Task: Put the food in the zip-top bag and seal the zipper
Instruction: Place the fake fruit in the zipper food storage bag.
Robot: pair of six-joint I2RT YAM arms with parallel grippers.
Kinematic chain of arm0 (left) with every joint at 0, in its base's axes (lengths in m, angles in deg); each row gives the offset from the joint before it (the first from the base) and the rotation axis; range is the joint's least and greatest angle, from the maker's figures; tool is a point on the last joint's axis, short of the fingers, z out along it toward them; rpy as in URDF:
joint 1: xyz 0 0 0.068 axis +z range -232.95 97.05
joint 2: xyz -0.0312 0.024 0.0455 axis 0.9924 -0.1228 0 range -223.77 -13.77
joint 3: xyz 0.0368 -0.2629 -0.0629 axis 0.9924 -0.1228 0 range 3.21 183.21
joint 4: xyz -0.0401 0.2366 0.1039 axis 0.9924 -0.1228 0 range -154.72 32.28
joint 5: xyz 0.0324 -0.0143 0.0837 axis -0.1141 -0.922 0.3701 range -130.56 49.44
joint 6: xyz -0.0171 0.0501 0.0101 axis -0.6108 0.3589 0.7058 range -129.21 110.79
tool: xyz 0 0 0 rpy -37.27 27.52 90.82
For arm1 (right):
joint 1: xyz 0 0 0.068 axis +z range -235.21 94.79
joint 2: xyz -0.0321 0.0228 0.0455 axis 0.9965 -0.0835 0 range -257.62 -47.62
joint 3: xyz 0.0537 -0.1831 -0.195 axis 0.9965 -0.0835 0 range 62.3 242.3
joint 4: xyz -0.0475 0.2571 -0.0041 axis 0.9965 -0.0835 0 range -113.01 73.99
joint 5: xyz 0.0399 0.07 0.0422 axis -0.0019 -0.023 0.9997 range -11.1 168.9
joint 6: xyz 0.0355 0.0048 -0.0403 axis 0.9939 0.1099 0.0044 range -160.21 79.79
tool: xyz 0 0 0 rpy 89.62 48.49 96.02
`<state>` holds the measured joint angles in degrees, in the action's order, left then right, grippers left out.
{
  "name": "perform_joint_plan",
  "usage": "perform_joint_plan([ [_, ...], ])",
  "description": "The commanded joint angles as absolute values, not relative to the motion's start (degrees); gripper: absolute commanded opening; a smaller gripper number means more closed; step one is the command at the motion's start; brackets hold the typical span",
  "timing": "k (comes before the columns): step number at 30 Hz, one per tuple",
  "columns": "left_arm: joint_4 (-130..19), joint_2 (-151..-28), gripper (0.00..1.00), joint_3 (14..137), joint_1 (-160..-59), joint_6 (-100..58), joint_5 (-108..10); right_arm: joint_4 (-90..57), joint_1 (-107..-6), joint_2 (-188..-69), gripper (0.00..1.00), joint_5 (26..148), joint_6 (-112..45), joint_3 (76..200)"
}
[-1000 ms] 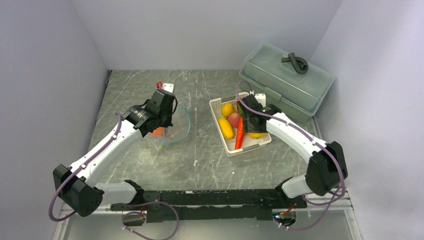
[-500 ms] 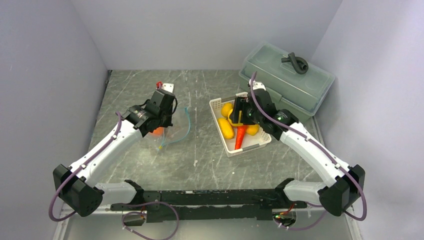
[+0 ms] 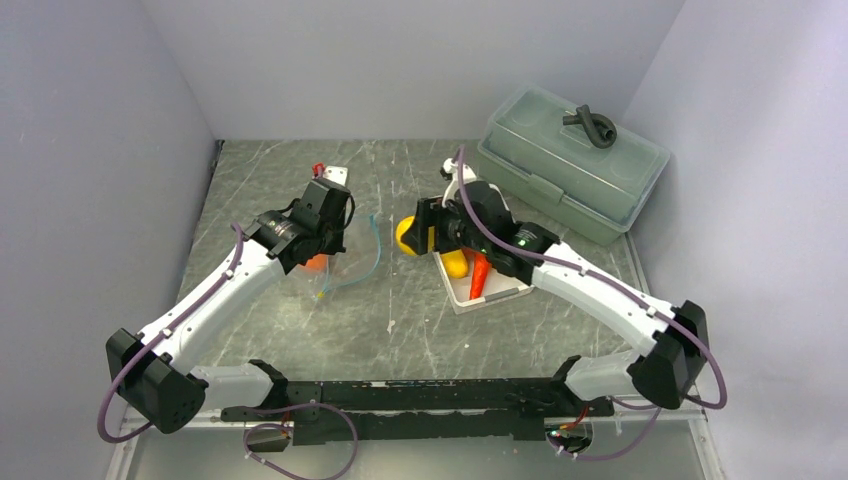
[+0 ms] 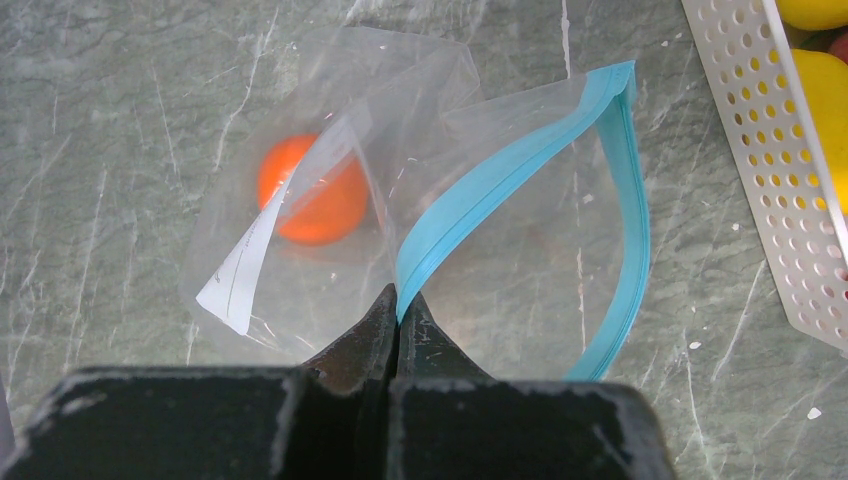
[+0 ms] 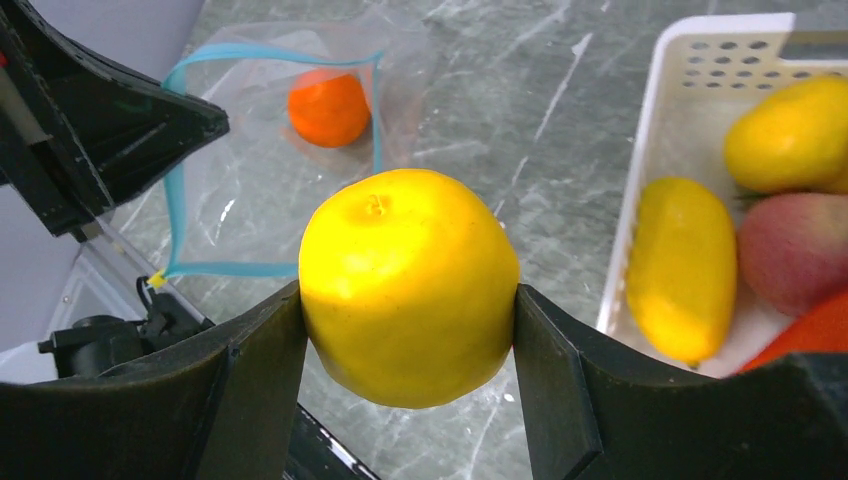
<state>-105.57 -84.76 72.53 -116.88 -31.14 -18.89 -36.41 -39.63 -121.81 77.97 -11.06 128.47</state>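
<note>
Lemon (image 5: pixel 408 285) spreads right jaws; left jaws pinch zipper (image 4: pixel 500 172).

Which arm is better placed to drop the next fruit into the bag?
Right. The right gripper holds a yellow lemon outside the basket, facing the bag's open mouth; the left gripper is shut on the zipper, holding it open.

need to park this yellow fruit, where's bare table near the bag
Bare table: the strip between the zip-top bag and the white basket, and the near middle. Crowded: the basket itself and the far right corner by the lidded box.
</note>
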Motion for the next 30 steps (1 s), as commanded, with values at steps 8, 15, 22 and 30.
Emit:
perform_joint_plan([
  [8,-104.56,-83.74,0.00,72.47,-116.72,-31.23,-19.06,-25.80,-35.62,-129.64,0.48,85.14,-9.27,135.23],
  [15,-104.54,-83.74,0.00,72.49,-116.70,-31.27,-19.10,-25.28,-33.63,-135.24,0.48,85.82,-9.44,138.52],
  [22,-104.56,-84.00,0.00,72.55,-116.75,-31.18,-19.11,-24.07,-33.45,-140.09,0.48,87.69,-8.40,139.90],
  [30,-104.67,-84.27,0.00,72.61,-116.65,-31.26,-18.87,-23.32,-32.74,-143.42,0.60,88.07,-7.79,140.81],
])
